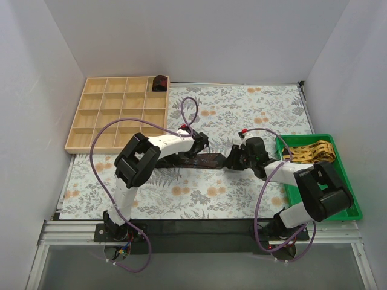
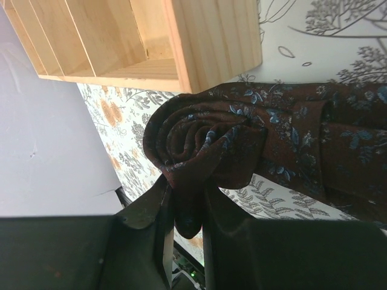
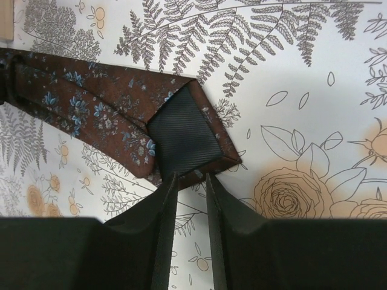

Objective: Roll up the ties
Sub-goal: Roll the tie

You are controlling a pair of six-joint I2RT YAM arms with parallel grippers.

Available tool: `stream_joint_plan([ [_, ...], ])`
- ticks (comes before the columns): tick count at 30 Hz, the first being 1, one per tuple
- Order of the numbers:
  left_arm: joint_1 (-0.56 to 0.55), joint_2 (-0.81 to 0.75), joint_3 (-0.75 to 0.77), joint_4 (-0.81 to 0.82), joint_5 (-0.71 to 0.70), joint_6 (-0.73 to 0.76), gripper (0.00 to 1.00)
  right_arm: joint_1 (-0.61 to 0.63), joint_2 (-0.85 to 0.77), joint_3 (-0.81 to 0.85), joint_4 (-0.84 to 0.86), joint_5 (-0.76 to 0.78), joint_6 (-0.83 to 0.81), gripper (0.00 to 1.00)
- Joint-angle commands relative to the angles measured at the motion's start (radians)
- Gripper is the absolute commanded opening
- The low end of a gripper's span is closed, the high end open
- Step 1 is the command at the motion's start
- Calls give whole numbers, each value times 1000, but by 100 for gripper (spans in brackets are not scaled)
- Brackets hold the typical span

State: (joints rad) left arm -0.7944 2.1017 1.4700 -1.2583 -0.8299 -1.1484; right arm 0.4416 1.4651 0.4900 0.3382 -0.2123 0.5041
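Now: tie (image 1: 205, 161) part-rolled, lying mid-counter (image 1: 254, 115) between both arms.
left gripper (image 2: 188, 211) jaws clamped on the rolled end (image 2: 196, 136); long axis runs left-right; right gripper (image 3: 188, 181) jaws nearly closed at the wide tip, grip unclear.

We are two arms of one build: the left arm (image 1: 171, 142) and the right arm (image 1: 283, 171) are each wearing smooth white shells between bulky black joint housings. Thin purple cables (image 1: 92, 158) are running along us in loose loops, up from our dark bases (image 1: 118, 228). A small red spot (image 1: 182, 127) is showing near each wrist. The left gripper (image 2: 188, 199) and the right gripper (image 3: 190, 179) are showing plain matte black fingers.
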Motion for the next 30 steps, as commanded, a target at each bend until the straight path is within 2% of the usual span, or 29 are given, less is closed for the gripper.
stream_joint_plan([
  [1, -17, 18, 32, 71, 43, -17, 0, -12, -8, -24, 51, -50, 22, 28],
  [12, -68, 75, 112, 36, 16, -13, 0, -15, 64, -30, 73, -88, 40, 13],
  [25, -62, 57, 131, -12, -29, -30, 0, -73, -84, -36, 74, -116, 30, 15],
  [30, -54, 35, 122, 2, -34, -24, 0, -76, -46, 24, 94, -192, 13, 16],
])
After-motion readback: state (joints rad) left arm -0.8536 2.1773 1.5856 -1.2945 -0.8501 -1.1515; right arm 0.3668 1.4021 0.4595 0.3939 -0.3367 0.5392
